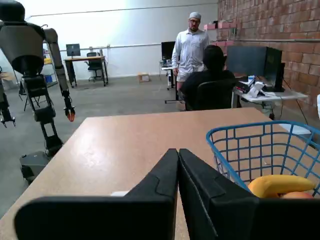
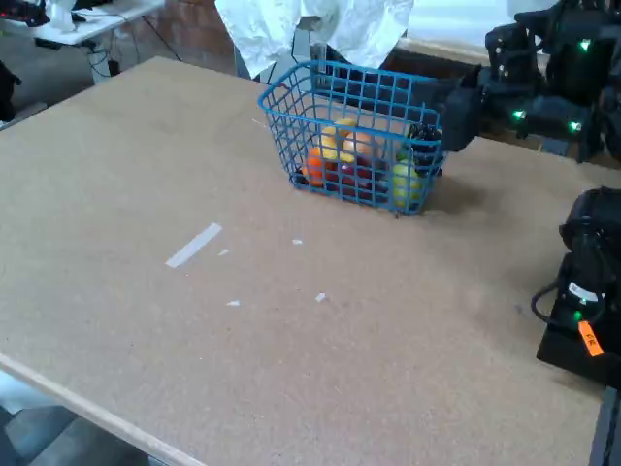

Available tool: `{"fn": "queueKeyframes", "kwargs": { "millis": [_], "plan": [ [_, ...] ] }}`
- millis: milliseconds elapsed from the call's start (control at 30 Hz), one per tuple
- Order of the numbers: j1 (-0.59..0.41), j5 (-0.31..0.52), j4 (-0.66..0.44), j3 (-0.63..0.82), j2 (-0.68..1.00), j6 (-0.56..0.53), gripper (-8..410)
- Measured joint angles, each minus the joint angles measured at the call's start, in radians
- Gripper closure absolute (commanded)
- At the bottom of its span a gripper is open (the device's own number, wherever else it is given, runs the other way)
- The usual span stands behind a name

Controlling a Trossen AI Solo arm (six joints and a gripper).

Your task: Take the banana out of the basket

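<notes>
The blue wire basket point(image 2: 354, 97) stands on the tan table toward the far side. In the wrist view its rim point(image 1: 260, 129) rises at the right. The yellow banana point(image 1: 280, 185) lies inside it on top of other fruit, and it shows through the wires in the fixed view point(image 2: 335, 144). My black gripper point(image 1: 178, 151) is shut with its fingers pressed together and nothing between them. It hovers just outside the basket's right end in the fixed view point(image 2: 425, 146), above the table and beside the rim.
The basket also holds an orange fruit point(image 2: 313, 167) and a yellow-green round fruit point(image 2: 406, 183). A strip of tape point(image 2: 194, 245) lies on the table point(image 2: 291, 340). The arm's base point(image 2: 587, 311) sits at the right. Beyond the table are a standing person point(image 1: 191, 47), a seated person point(image 1: 212, 75) and a humanoid robot point(image 1: 30, 60).
</notes>
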State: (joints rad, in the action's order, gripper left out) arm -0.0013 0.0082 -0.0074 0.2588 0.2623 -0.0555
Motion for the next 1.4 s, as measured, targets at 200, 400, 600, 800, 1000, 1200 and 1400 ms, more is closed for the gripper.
{"fn": "queueKeyframes", "kwargs": {
  "millis": [200,400,600,800,1000,1200,1400],
  "plan": [
    [0.0,0.0,0.0,0.0,0.0,0.004,402],
    [0.0,0.061,0.001,0.043,0.018,0.032,402],
    [-0.001,0.142,-0.001,0.153,0.084,0.072,393],
    [-0.002,0.192,-0.023,0.318,0.226,0.107,352],
    [-0.003,0.232,-0.169,0.551,0.422,0.088,273],
    [-0.004,0.252,-0.188,0.736,0.597,0.055,204],
    [-0.009,0.342,-0.198,0.836,0.745,-0.004,191]
  ]
}}
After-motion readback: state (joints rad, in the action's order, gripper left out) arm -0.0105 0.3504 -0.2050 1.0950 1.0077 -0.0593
